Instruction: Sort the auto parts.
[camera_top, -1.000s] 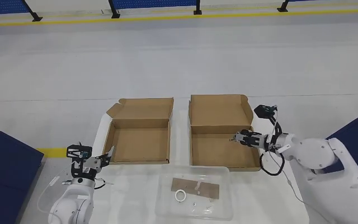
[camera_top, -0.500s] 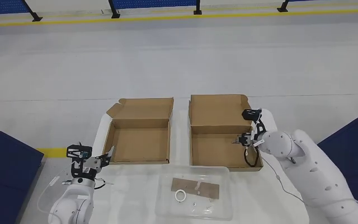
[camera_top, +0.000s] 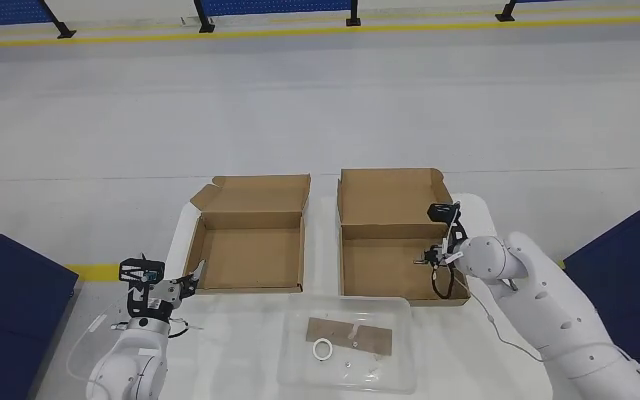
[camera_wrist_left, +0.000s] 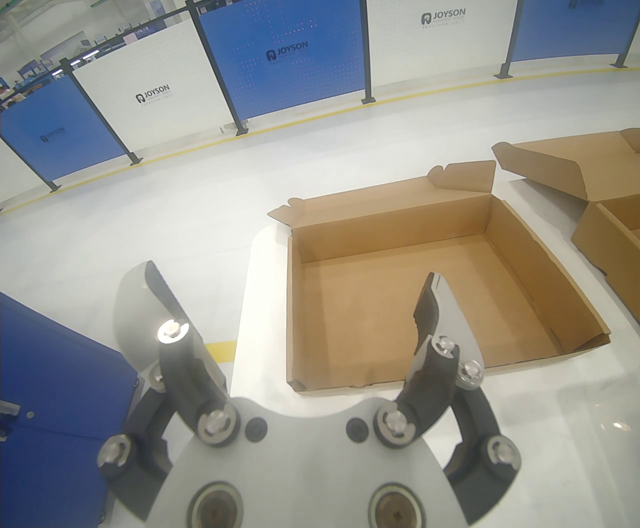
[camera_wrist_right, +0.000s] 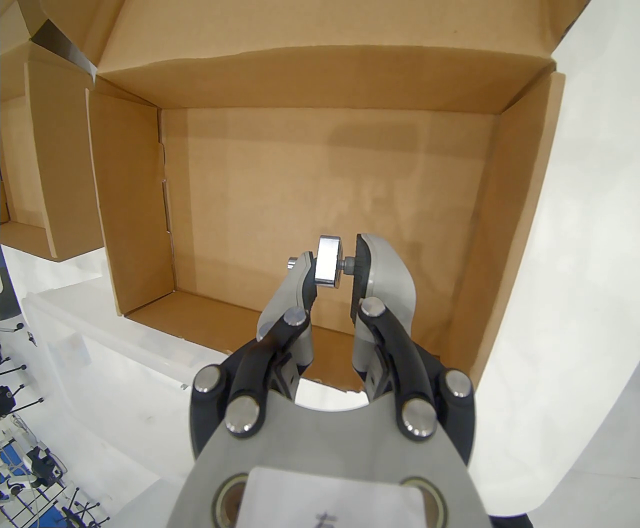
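The right gripper (camera_wrist_right: 336, 272), closed on a studded metal disc (camera_wrist_right: 327, 267), is found lower over the right cardboard box (camera_wrist_right: 325, 165) than a second ago. Release is judged imminent. The left gripper (camera_wrist_left: 291, 275) is held open and unmoved.

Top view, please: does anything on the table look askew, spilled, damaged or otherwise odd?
Nothing stands out. The left box and right box sit open side by side, undamaged. The clear tray holds its parts, including a white ring, with nothing spilled outside. The right hand holds a small metal part over the right box.
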